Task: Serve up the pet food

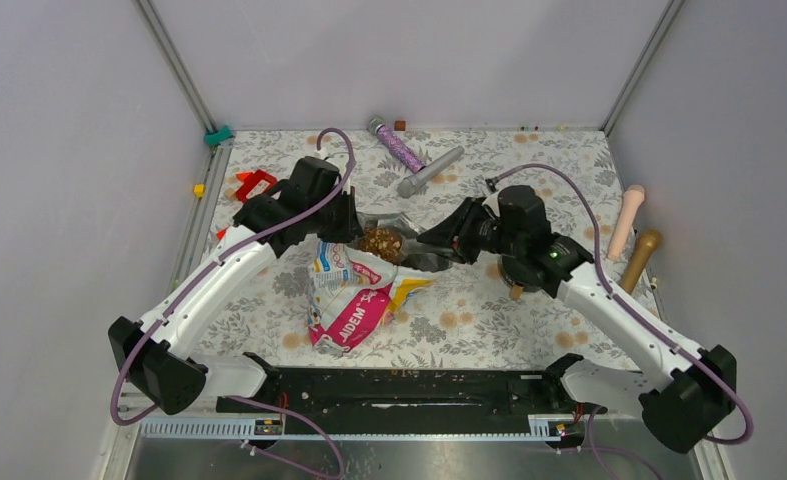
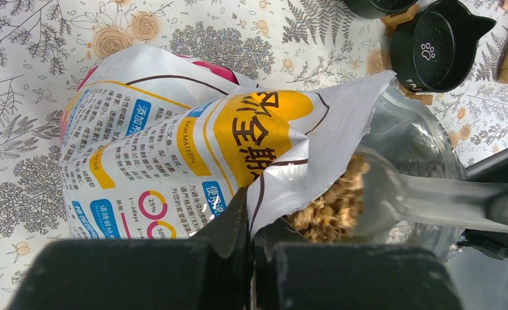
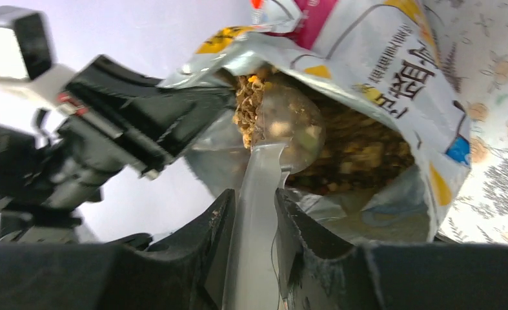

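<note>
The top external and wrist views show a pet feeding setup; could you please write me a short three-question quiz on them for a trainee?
1. True or false: the left gripper is shut on the edge of the printed white-and-yellow foil bag.
2. What does the right gripper hold? A) a clear plastic scoop; B) a wooden stick; C) nothing.
3. Short answer: do any brown and tan kibble pellets show in the black cat-eared bowl?
Key: 1 true; 2 A; 3 no, its inside looks bare in the left wrist view.
</note>
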